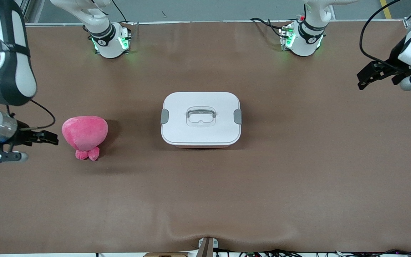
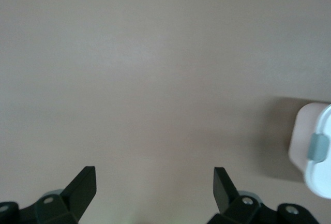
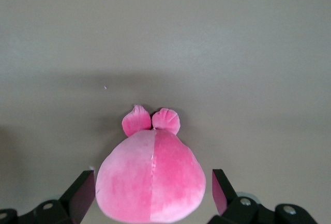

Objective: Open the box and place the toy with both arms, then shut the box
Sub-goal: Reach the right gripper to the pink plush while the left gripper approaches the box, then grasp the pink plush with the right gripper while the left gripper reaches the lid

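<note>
The box (image 1: 201,132) stands closed in the middle of the table, with a white lid, grey side clips and a recessed handle (image 1: 201,116). Its corner and one clip show in the left wrist view (image 2: 316,149). The pink plush toy (image 1: 84,132) lies toward the right arm's end of the table, feet toward the front camera. My right gripper (image 1: 51,138) is open high above the toy. In the right wrist view its open fingers (image 3: 153,175) only seem to straddle the toy (image 3: 155,154) without touching it. My left gripper (image 1: 361,81) is open and empty over bare table at the left arm's end (image 2: 155,171).
The brown table mat (image 1: 205,192) is bare around the box and toy, with a ripple at its edge nearest the front camera. Both arm bases (image 1: 111,39) (image 1: 303,39) stand along the edge farthest from the front camera.
</note>
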`<state>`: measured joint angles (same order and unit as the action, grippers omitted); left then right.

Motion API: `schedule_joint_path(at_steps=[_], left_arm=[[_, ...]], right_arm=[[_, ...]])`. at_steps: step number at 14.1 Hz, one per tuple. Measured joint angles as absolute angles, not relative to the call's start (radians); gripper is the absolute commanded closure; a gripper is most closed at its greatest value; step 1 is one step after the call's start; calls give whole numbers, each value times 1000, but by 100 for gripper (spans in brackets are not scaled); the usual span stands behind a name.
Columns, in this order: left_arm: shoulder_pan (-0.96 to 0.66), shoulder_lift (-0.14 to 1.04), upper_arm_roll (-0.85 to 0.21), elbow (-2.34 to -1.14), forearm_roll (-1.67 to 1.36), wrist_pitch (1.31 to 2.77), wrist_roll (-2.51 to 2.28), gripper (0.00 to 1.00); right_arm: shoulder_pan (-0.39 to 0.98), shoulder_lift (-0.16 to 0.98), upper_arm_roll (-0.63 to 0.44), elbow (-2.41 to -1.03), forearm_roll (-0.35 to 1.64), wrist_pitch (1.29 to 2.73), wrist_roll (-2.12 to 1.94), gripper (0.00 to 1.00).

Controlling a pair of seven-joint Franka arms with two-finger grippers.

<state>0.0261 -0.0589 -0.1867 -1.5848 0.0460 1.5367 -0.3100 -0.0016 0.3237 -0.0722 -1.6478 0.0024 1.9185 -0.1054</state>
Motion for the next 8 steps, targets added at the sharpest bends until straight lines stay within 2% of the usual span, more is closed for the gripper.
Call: schedule_joint_path(at_steps=[8], left_arm=[[21,35,-398,-1583,-10,1601,-879,0]], right_arm=[[12,524,-54,-1649,3,2049,-114,0]])
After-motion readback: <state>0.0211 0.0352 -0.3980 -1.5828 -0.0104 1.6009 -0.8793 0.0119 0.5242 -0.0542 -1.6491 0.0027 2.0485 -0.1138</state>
